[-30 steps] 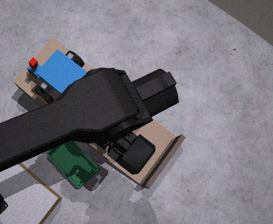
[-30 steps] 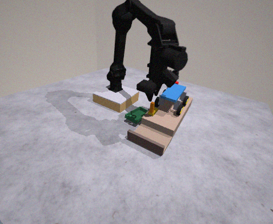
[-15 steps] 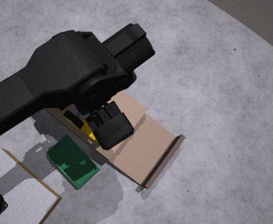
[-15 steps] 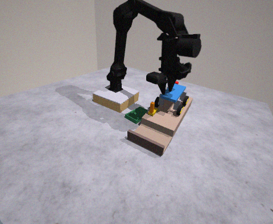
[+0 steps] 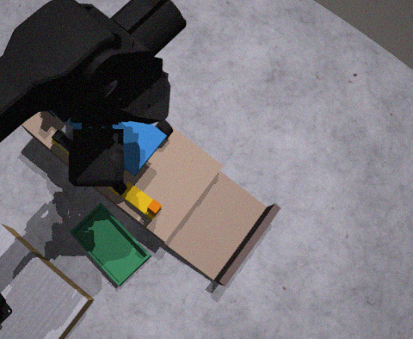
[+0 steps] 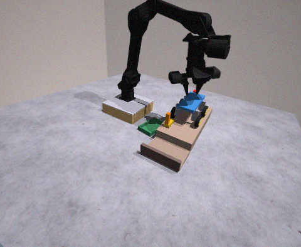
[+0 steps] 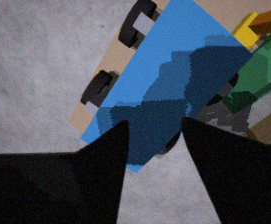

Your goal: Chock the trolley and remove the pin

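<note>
1. As seen in the exterior view, the pincer (image 6: 192,88) is held just above the uphill end of the blue trolley (image 6: 190,102), its two dark fingertips (image 6: 185,88) pointing down on either side of the red head of the stop pin (image 6: 194,91). The fingers are parted to a middling gap and nothing is gripped between them.
2. The trolley is seen near the centre of the exterior view, on the upper part of the tan ramp (image 6: 177,135); black wheels (image 6: 197,122) are visible on its near side.
3. The yellow chock (image 5: 139,199) with its orange handle (image 5: 155,206) is recorded on the ramp's edge in the lower middle of the top view, just beside the trolley's downhill end. Whether it touches a wheel cannot be told, as the arm covers that area.
4. The green tray (image 5: 110,244) lies on the grey worktop (image 5: 325,151) in the lower left of the top view, just beside the ramp and below the chock.
5. In the wrist view the trolley deck (image 7: 176,75) fills the upper centre, with two wheels at upper left; the pin is not resolved between the fingers.
6. A dark lip (image 6: 160,157) is noted at the ramp's low end.
7. The arm's wooden base block (image 6: 127,111) stands left of centre in the exterior view.
</note>
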### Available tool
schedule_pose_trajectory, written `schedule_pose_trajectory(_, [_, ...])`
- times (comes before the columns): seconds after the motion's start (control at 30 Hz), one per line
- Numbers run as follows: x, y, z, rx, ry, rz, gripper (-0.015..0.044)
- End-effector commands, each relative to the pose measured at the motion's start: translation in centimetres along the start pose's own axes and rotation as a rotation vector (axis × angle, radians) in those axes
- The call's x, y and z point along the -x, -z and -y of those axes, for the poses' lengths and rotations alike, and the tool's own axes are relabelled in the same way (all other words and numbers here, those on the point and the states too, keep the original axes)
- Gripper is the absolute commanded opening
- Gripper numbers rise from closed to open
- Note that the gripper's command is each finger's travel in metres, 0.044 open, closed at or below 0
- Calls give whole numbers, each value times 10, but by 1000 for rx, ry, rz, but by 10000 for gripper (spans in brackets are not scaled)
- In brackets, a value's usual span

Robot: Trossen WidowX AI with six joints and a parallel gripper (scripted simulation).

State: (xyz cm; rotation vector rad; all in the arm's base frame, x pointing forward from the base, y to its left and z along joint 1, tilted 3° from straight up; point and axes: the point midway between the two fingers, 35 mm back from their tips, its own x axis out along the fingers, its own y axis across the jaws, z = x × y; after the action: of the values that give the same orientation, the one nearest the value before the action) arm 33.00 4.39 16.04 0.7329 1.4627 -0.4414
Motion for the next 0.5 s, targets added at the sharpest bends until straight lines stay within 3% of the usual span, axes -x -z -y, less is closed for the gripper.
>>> schedule_pose_trajectory(0.0, [1, 13, -11, -132, -7, -27, 190])
schedule_pose_trajectory(0.47, [0, 69, -43, -657, 37, -133, 190])
